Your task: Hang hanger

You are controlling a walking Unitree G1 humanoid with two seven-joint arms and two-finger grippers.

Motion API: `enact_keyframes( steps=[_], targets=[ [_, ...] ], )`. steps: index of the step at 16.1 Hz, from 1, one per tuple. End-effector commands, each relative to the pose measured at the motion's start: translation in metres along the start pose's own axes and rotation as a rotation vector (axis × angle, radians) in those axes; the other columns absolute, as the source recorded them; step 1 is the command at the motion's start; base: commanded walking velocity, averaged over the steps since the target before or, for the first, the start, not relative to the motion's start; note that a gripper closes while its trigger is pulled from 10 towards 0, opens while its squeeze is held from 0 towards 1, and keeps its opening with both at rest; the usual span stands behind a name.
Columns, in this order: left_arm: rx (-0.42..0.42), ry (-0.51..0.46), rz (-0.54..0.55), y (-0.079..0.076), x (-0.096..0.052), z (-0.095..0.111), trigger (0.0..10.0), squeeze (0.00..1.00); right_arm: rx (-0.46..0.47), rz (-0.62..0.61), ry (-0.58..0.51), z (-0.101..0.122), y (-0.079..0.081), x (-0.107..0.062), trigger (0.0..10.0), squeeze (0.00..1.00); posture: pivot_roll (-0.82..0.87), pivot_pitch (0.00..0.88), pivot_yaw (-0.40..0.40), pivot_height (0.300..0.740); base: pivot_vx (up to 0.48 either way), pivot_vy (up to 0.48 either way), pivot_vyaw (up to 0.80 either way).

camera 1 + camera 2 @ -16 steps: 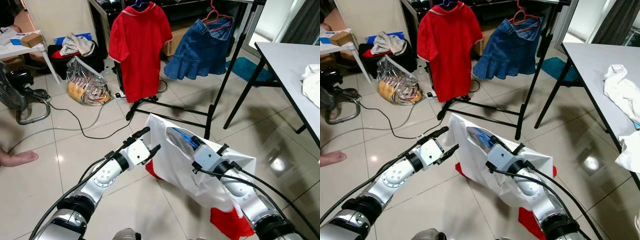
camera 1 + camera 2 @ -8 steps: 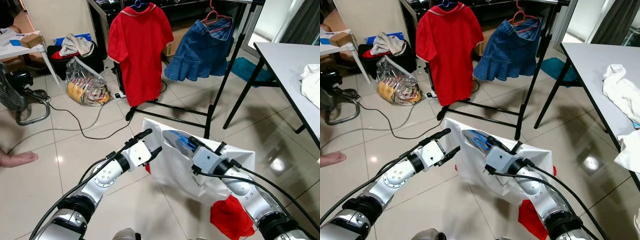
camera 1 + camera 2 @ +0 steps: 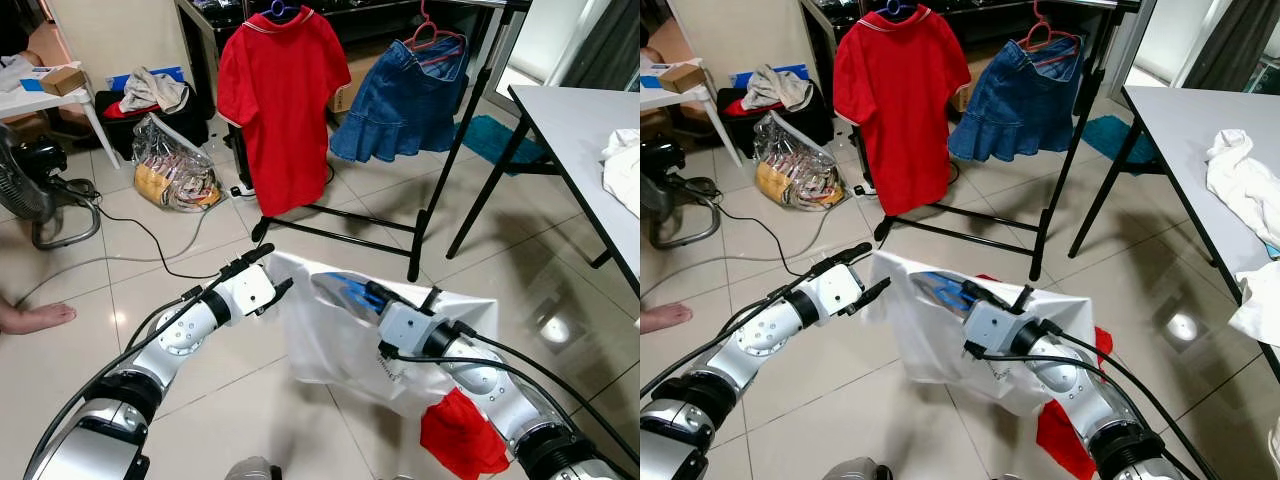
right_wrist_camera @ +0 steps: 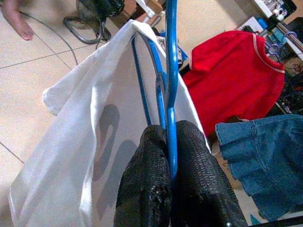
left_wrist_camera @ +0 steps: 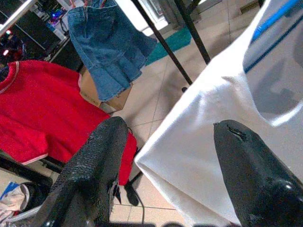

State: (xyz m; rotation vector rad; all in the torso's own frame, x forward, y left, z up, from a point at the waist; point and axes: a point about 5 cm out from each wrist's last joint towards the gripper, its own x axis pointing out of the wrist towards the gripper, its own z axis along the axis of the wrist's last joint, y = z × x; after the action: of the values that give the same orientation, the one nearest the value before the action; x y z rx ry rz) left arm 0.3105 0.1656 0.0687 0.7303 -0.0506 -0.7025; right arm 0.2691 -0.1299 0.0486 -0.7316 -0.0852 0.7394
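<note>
A clothes rack (image 3: 440, 170) is standing on the tiled floor (image 3: 150, 240), carrying a red shirt (image 3: 280, 100) and a denim skirt (image 3: 410, 95). In front of it, a white shirt (image 3: 340, 340) is draping over a blue hanger (image 4: 169, 80). The right gripper (image 4: 171, 142) is pinching the hanger's wire between its fingers. The left gripper (image 5: 165, 175) is spreading its fingers around the white shirt's corner.

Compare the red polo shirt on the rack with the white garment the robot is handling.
The red polo shirt hangs straight on the rack; the white garment sags crumpled between the arms. The polo's hanger sits on the rail; the white garment's blue hanger is clamped in the right gripper. Both are on hangers.
</note>
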Motion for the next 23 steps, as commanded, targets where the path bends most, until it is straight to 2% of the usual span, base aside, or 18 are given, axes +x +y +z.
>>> enact_keyframes(
  steps=[1, 5, 8, 13, 18, 19, 20, 23],
  targets=[
    [-0.005, 0.030, -0.008, 0.006, 0.000, -0.003, 10.0, 0.00, -0.007, 0.002, -0.063, 0.010, -0.002, 0.001, 10.0, 0.00, 0.08, 0.001, 0.031, 0.740, 0.000, 0.000, 0.00],
    [-0.027, 0.068, -0.041, 0.003, 0.003, -0.007, 10.0, 0.00, -0.018, 0.040, -0.119, 0.019, 0.002, 0.000, 10.0, 0.00, 0.07, 0.002, 0.031, 0.740, 0.000, 0.000, 0.00],
    [-0.076, 0.088, -0.025, 0.005, 0.008, -0.007, 10.0, 0.00, -0.026, 0.072, -0.155, 0.024, 0.005, -0.002, 10.0, 0.00, 0.07, 0.004, 0.031, 0.740, 0.000, 0.000, 0.00],
    [-0.127, 0.103, -0.106, -0.010, 0.019, -0.003, 10.0, 0.00, -0.028, 0.087, -0.201, 0.033, 0.005, -0.001, 10.0, 0.00, 0.06, 0.002, 0.037, 0.740, 0.000, 0.000, 0.00],
    [-0.153, 0.112, -0.157, -0.019, 0.024, -0.001, 10.0, 0.00, -0.033, 0.093, -0.210, 0.034, 0.005, -0.001, 10.0, 0.00, 0.06, 0.002, 0.039, 0.740, 0.000, 0.000, 0.00],
    [-0.162, 0.109, -0.173, -0.022, 0.025, 0.000, 6.6, 0.00, -0.034, 0.095, -0.211, 0.035, 0.005, -0.001, 10.0, 0.00, 0.06, 0.002, 0.039, 0.740, 0.000, 0.000, 0.00],
    [-0.168, 0.101, -0.181, -0.023, 0.025, 0.000, 0.0, 0.00, -0.034, 0.097, -0.212, 0.035, 0.006, -0.001, 10.0, 0.00, 0.06, 0.002, 0.037, 0.740, 0.000, 0.000, 0.00],
    [-0.174, 0.078, -0.198, -0.024, 0.024, 0.002, 0.0, 0.00, -0.036, 0.098, -0.212, 0.035, 0.005, -0.001, 10.0, 0.00, 0.06, 0.002, 0.037, 0.740, 0.000, 0.000, 0.00]
  ],
)
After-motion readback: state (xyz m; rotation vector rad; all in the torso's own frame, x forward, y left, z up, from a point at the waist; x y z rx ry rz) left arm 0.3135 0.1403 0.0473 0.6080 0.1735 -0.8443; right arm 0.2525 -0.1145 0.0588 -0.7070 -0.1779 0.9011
